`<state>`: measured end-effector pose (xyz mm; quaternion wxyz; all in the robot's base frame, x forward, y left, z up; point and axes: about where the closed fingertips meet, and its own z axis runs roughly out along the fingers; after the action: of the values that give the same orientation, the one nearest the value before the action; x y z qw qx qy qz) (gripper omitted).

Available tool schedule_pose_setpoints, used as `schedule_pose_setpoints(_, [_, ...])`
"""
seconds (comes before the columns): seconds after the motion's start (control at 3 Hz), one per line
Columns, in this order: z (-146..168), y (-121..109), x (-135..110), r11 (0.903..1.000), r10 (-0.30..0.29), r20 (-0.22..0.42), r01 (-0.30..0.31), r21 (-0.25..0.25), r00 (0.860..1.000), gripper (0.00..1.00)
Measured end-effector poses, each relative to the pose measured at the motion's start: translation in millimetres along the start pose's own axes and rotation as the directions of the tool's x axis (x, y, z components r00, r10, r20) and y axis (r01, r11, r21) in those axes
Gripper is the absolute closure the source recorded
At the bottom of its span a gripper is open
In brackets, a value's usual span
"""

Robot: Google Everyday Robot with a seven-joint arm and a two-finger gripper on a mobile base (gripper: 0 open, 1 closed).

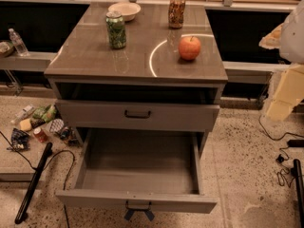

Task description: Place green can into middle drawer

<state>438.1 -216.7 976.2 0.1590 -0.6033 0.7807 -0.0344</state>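
1 green can (116, 30) upright, middle drawer (95, 198) open; end effector (284, 96) right, state unclear.

Grey cabinet top (95, 56) — green can (116, 30), white bowl (124, 11), orange-brown can (176, 12), apple (189, 48) on it — hand (138, 214) above and right of middle drawer (95, 198) handle

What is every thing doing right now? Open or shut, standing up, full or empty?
green can: upright, not held.
orange-brown can: upright.
bowl: right way up.
apple: whole, sitting still.
middle drawer: pulled open, empty.
drawer with black bar handle: shut.
gripper: up at the right of the cabinet, jaws open, holding nothing.
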Motion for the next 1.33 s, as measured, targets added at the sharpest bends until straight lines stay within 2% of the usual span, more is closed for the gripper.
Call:
schedule_pose_setpoints(0.33, [0.0, 0.0, 0.0, 1.0, 0.0, 0.0, 0.0, 0.0, 1.0, 0.0])
schedule_pose_setpoints(0.67, [14.0, -33.1, -11.8, 0.996, 0.072, 0.117, -0.078, 0.045, 0.991, 0.0])
schedule_pose_setpoints(1.0, [34.0, -76.8, -40.2, 0.9877, 0.113, 0.298, -0.14, 0.07, 0.948, 0.0])
schedule_pose_setpoints(1.33, [45.4, -113.9, -100.7, 0.9797, 0.122, 0.491, -0.184, 0.08, 0.863, 0.0])
